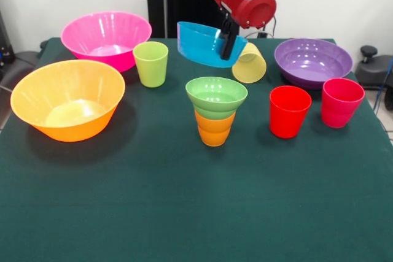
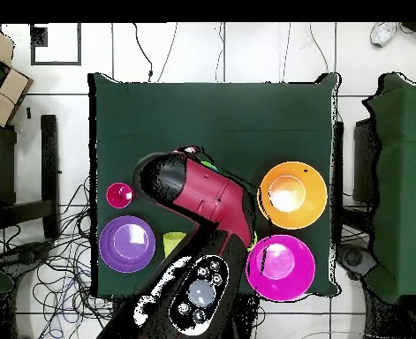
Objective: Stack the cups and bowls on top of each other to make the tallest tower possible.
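Blue bowl [image 1: 206, 43] hangs tilted in the air, its rim pinched by the black tool [image 1: 230, 44], which is closed on it. Below the tool and nearer the camera, the light green bowl [image 1: 217, 97] sits on the orange ribbed cup [image 1: 214, 129] on the green bench [image 1: 184, 213]. Just beside the tool, the pale yellow cup [image 1: 250, 64] lies tipped over.
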